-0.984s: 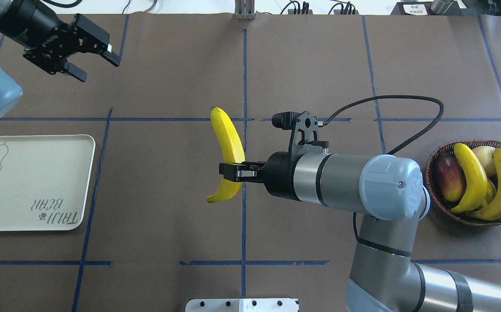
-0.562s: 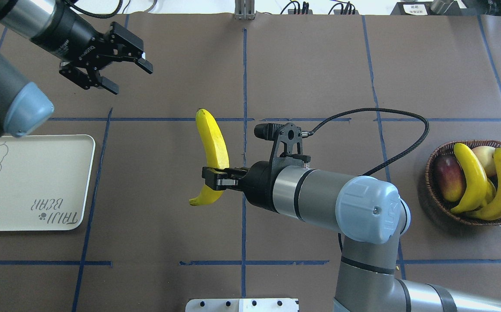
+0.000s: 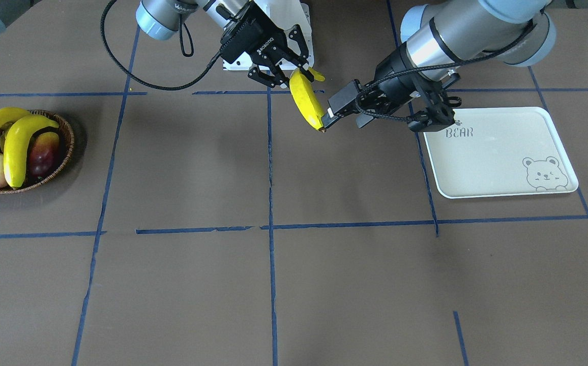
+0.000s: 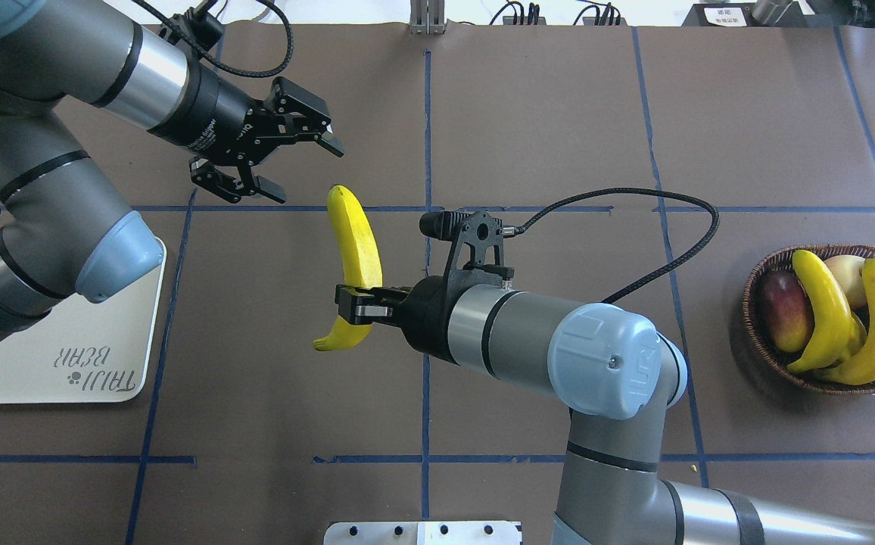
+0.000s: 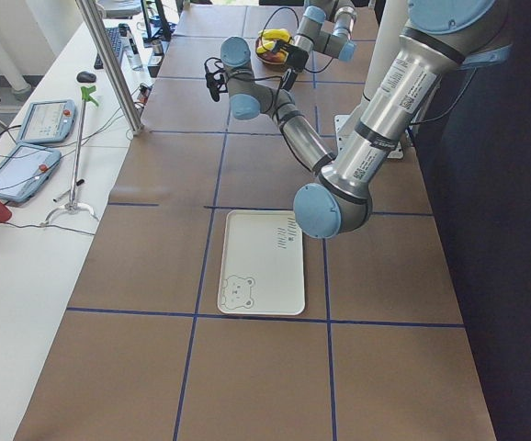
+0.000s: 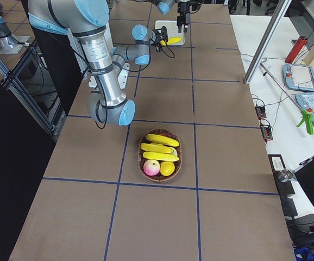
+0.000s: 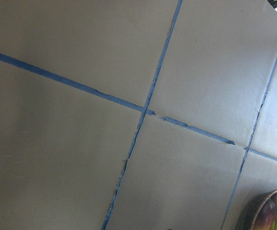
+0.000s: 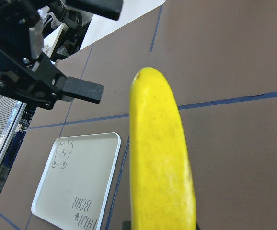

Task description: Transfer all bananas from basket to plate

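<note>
My right gripper is shut on a yellow banana toward its near end and holds it roughly level above the middle of the table; it also shows in the front view and fills the right wrist view. My left gripper is open and empty, just left of the banana's far end, its jaws apart beside the tip. The wicker basket at the far right holds three more bananas. The cream plate lies at the left, partly under my left arm, with nothing on it.
A red-purple mango and a pale peach-coloured fruit lie in the basket with the bananas. Blue tape lines cross the brown table. The right wrist's black cable loops over the table behind the arm.
My right gripper has carried the banana leftward. My left arm has swung in from the far left corner toward the banana's far end, its gripper staying open.
</note>
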`<state>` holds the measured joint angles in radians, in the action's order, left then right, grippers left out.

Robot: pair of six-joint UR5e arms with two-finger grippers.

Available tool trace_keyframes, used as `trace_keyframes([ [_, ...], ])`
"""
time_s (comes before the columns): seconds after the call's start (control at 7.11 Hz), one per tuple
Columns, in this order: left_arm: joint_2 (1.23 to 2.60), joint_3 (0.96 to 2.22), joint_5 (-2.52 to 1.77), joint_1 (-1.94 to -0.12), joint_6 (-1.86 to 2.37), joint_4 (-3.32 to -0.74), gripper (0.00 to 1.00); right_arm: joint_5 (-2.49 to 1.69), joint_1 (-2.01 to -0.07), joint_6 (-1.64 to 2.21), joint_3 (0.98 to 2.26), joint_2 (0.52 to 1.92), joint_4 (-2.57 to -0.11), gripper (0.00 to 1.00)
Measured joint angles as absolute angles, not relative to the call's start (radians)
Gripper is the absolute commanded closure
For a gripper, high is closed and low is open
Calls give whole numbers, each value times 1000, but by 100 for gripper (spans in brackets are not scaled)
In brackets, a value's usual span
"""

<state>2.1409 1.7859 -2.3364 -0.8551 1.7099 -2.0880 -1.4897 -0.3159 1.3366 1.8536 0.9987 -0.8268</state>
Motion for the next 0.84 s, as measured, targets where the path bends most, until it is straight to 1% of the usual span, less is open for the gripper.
trace_keyframes([
  [0.56,2146,1788,-2279,-785,1734,-2089,0,-1490,-320,1338,1850,992,-827,100],
  [0.7,2145,1790,-2277,-773,1738,-2088,8,-1490,-322,1338,1850,991,-827,100],
  [0.84,2145,1793,-2274,-764,1740,-2088,36,-1490,-323,1338,1850,991,-827,100],
])
